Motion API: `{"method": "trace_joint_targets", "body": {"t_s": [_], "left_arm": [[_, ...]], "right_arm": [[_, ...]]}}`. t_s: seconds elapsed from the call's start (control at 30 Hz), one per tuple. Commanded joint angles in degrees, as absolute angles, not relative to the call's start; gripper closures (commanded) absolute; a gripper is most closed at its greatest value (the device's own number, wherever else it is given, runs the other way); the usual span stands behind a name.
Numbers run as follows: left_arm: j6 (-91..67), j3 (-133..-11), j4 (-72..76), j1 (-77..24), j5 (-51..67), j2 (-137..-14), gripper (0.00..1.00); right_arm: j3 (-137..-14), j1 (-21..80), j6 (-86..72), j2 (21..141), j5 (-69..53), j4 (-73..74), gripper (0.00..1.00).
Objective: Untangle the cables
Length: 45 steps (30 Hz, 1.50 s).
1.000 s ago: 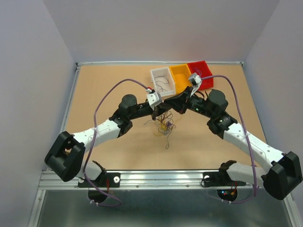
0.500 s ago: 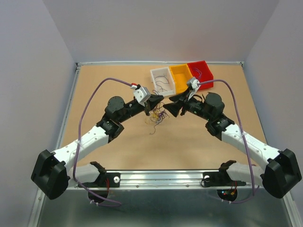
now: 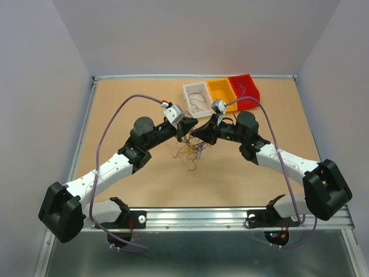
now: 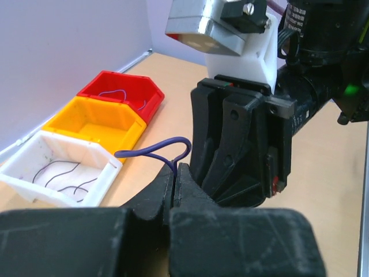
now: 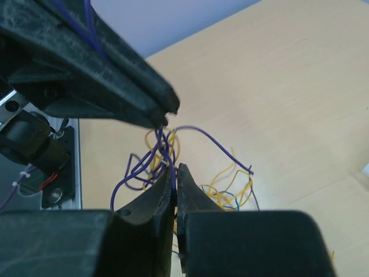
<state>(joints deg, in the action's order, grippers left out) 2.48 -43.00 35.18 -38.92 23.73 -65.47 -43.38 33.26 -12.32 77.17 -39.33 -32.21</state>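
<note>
Cables (image 3: 192,151): tangled clump (yellow, purple, blue) over bench (image 3: 127,109). Left gripper (image 4: 174,176): fingers pinching purple strand (image 4: 154,150). Right gripper (image 5: 175,173): fingers pinching cables.

The cables (image 5: 154,152) pass out of sight behind the right fingers (image 5: 149,209).
</note>
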Motion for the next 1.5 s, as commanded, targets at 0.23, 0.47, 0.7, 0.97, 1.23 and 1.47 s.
{"method": "trace_joint_targets", "body": {"t_s": [0.23,0.47,0.7,0.97,1.23,1.47], "left_arm": [[-4.7,-43.5,36.6,-22.4,-11.6,-57.5,1.00],[-11.3,-45.4,33.7,-10.1,-5.9,-61.2,1.00],[-11.4,-44.1,35.7,-10.1,-2.7,-60.8,1.00],[-11.4,-41.7,43.0,-11.9,26.0,-60.6,1.00],[-6.2,-40.8,43.2,-19.1,34.6,-58.5,1.00],[-6.7,-44.0,39.6,-22.7,34.0,-56.2,1.00]], "right_arm": [[-54.1,33.8,-13.6,78.0,-6.8,-11.3,0.99],[-51.4,33.8,-16.2,68.6,16.1,-1.0,0.99],[-47.9,33.8,-17.0,59.2,19.2,2.4,0.99],[-48.5,33.8,-9.5,64.7,-6.6,-4.9,0.37],[-47.8,35.0,-8.3,71.5,-23.3,-21.0,0.20],[-46.4,37.5,-7.6,76.5,-27.3,-32.2,0.20]]}}
